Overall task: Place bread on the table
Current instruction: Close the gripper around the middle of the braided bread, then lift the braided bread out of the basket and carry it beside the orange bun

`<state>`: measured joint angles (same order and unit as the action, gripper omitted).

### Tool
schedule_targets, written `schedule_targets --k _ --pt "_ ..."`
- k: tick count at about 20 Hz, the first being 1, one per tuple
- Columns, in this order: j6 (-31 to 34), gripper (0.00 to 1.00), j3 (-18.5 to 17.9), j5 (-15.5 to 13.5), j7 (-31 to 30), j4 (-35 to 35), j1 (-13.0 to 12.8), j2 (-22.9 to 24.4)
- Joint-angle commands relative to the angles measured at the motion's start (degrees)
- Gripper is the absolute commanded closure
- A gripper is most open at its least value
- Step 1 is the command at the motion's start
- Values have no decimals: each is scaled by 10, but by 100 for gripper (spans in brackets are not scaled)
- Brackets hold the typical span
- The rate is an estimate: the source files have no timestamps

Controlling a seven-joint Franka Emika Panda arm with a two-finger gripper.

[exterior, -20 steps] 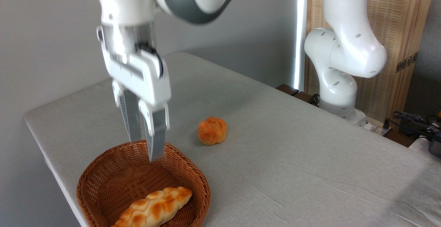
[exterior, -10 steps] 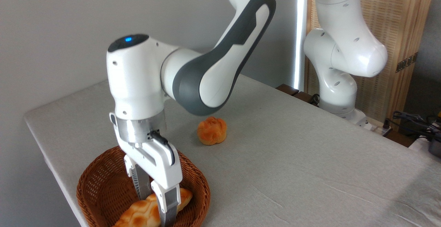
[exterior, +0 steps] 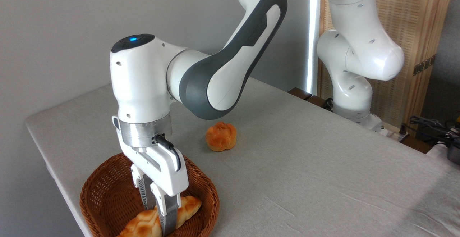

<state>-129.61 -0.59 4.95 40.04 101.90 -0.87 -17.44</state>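
Observation:
The bread [exterior: 139, 226], a long braided golden loaf, lies slanted in the brown wicker basket [exterior: 94, 190] at the table's front left corner. My gripper [exterior: 157, 219] points straight down into the basket, one finger on each side of the loaf's middle, and the fingers are closing towards it. The near finger [exterior: 167, 215] covers part of the loaf, and the far finger is partly hidden behind it. The loaf still looks to rest in the basket. The grey cloth table [exterior: 305, 158] stretches to the right.
A small round orange knotted bun [exterior: 221, 136] sits on the cloth behind and to the right of the basket. My arm's base [exterior: 354, 100] stands at the table's far right edge, with cables [exterior: 431, 125] beyond it.
My gripper came down from above the basket's far rim into the basket. Its fingers went either side of the loaf and are now drawing in towards it.

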Motion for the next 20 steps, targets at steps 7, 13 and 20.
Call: schedule_targets --k 7,13,20 --pt "72 57 2 -31 -6 -35 17 73" --pt "267 57 4 -34 37 -21 11 192" --pt "292 44 3 -25 104 164 -15 281"
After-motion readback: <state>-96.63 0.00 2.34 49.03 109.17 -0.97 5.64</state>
